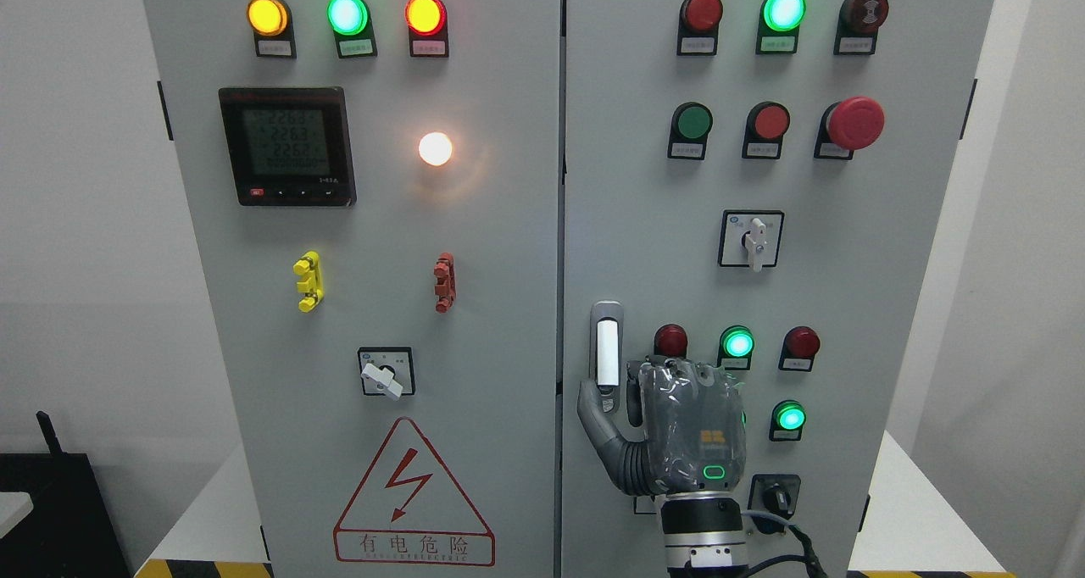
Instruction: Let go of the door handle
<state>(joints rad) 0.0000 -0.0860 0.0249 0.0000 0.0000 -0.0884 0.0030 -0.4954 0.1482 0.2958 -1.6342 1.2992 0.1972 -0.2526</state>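
White walls stand behind a grey two-door electrical cabinet [475, 307] that fills the head view; it rests on a white counter [924, 519] with a yellow-and-black stripe along its near edge. The left door carries three lit lamps, a meter [286, 146], a glowing white lamp, yellow and red clips, a rotary switch and a red warning triangle [413, 497]. The right door carries more lamps, push buttons, a red mushroom stop button [854, 123] and selector switches.

The handle [606, 358] sits upright near the left edge of the right door, just beside the seam between the doors. Both doors look flush and closed.

The right hand [657, 430] comes up from the bottom edge, right of the middle, its back toward the camera. Its thumb [593, 417] lies against the lower end of the handle on the left side. The fingers are bent forward toward the door, just beside the handle on its right; their tips are hidden behind the palm, so I cannot tell whether they are hooked on the handle or still free of it. The left hand does not show.

My judgement: the release is at most partly done. The hand is right at the handle, with the thumb touching it. What is left is to close the grip on the handle and turn it.
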